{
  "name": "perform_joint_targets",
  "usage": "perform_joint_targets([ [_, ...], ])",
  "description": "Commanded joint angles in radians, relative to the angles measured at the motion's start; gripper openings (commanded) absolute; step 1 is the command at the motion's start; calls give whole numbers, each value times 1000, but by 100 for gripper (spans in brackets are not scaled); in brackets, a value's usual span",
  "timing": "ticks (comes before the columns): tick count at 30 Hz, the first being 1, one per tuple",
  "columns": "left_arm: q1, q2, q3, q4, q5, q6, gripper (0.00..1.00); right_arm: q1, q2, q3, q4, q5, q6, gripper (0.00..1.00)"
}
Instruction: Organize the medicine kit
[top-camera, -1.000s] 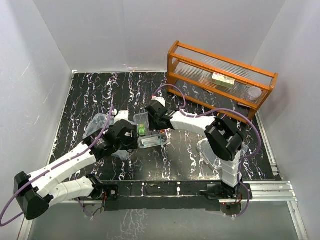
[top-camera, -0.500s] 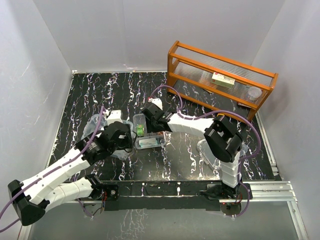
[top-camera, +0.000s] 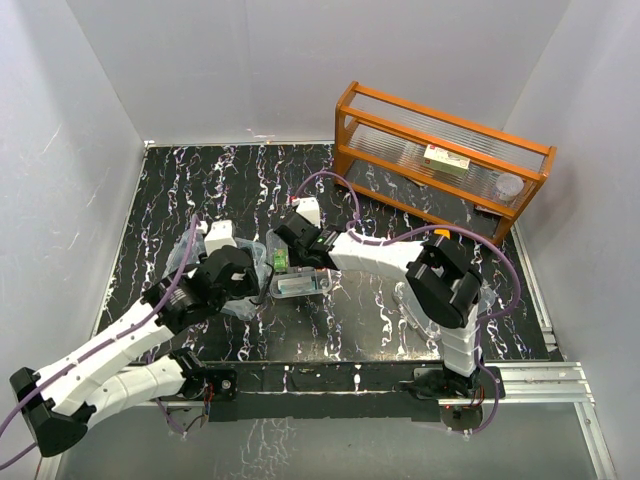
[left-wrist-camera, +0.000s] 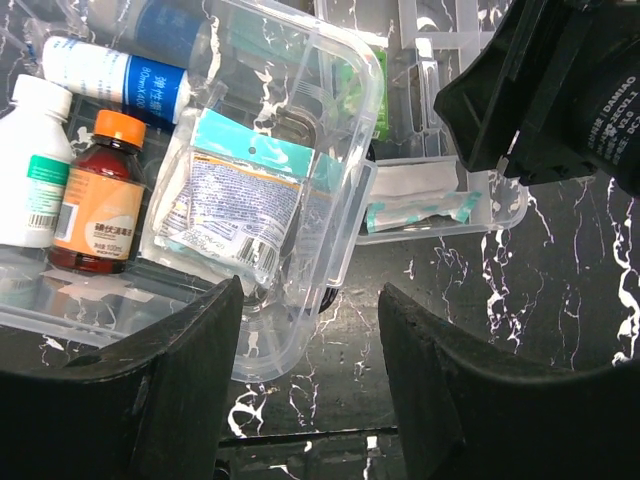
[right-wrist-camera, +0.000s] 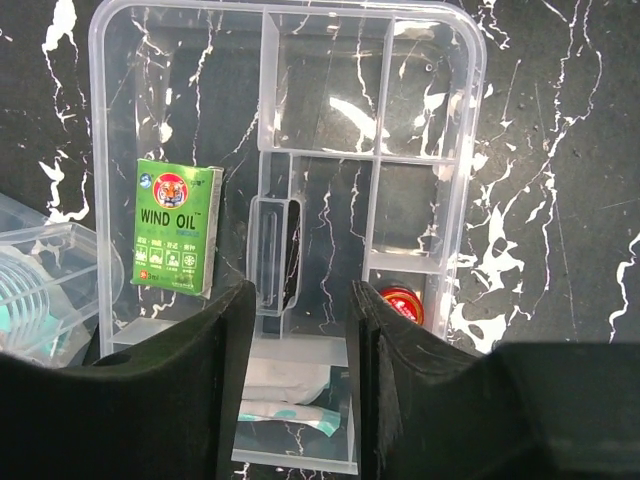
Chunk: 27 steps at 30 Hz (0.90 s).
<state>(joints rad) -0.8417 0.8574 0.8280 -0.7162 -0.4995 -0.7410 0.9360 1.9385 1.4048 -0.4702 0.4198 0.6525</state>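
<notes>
We find the medicine kit (top-camera: 300, 284) in separate pieces at the middle-left of the table (top-camera: 200, 180), between the two grippers. Its clear box (left-wrist-camera: 300, 120) lies to the left. In it we see a white bottle (left-wrist-camera: 30, 170), a brown bottle with an orange cap (left-wrist-camera: 95, 195), a blue-and-white tube (left-wrist-camera: 115, 75) and a flat packet with a teal header (left-wrist-camera: 235, 200).

Just to the right of the box lies the divided tray (right-wrist-camera: 383, 100). A green carton marked WIND OIL (right-wrist-camera: 178, 228) stands in its long left compartment, and a small red round tin (right-wrist-camera: 401, 301) sits in a lower right one. White packets (right-wrist-camera: 285, 385) fill the compartment nearest the right wrist camera.

The right gripper (right-wrist-camera: 300, 290) hovers over the tray with its fingers spread, grasping nothing. The tray's slotted middle handle (right-wrist-camera: 272, 255) shows just ahead of the gap.

The left gripper (left-wrist-camera: 310, 290) is partly closed, its fingers apart with a corner of the box between them. We cannot tell whether either finger touches the plastic.

Another clear plastic piece (top-camera: 412, 300) lies near the right arm's base, partly hidden by the arm.

In the far right corner stands an orange wooden rack (top-camera: 400, 110). It holds a white carton (top-camera: 447, 160) and a small round clear jar (top-camera: 510, 186).
</notes>
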Motion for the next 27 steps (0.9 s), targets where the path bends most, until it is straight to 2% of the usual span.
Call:
perform_joint_targets([
  [1,-2,-51,-1,-37,-74,-39,55,3,40,67,26,-25,-6,40],
  [8,-2,-112,-13,-53,-96,-61,55,3,99,92,32,-53,-12,41],
  [18,-2,-110,-26,-40,-76,-56,56,1,165,132,2,2,-16,40],
  [20,-2,-107,-29,-31,-69,-46,57,-4,180,136,-4,12,-16,37],
  [27,-1,-84,-50,46,9,38,60,-14,146,93,-12,70,-26,13],
])
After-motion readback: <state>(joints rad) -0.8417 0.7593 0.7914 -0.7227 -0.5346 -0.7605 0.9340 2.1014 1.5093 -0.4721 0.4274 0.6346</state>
